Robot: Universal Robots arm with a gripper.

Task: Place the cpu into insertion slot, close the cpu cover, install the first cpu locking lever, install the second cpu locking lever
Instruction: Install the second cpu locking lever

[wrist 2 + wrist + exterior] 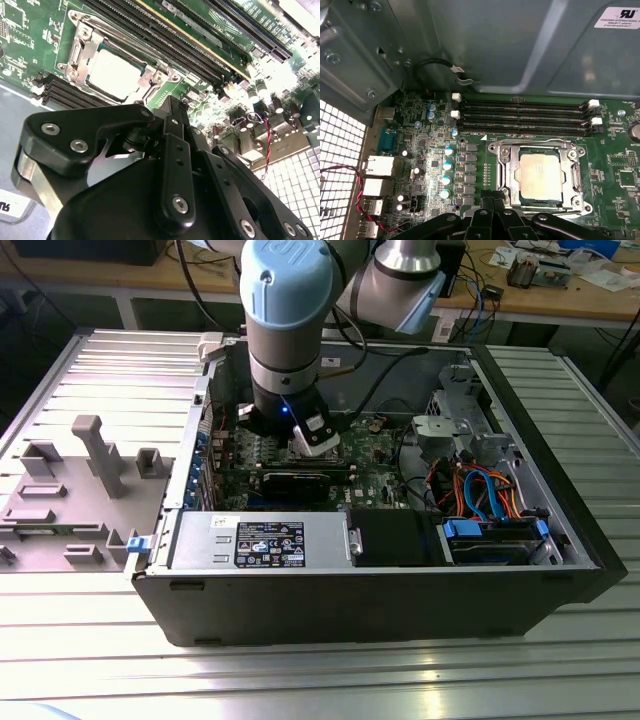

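cpu seated, cover down, claw poised beside the socket

the cpu [540, 176] lies in its socket under the cpu cover [506, 170]; the claw [492, 204], clenched and empty, hangs just beside the socket's edge.

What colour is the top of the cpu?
Silver-grey metal; the cpu shows best in the first wrist view.

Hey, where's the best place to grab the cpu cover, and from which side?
Probably an outer edge of the cover, pinched from straight above. It is a thin frame lying flat around the cpu, so only its narrow bars offer a hold, and the memory slots crowd two opposite sides.
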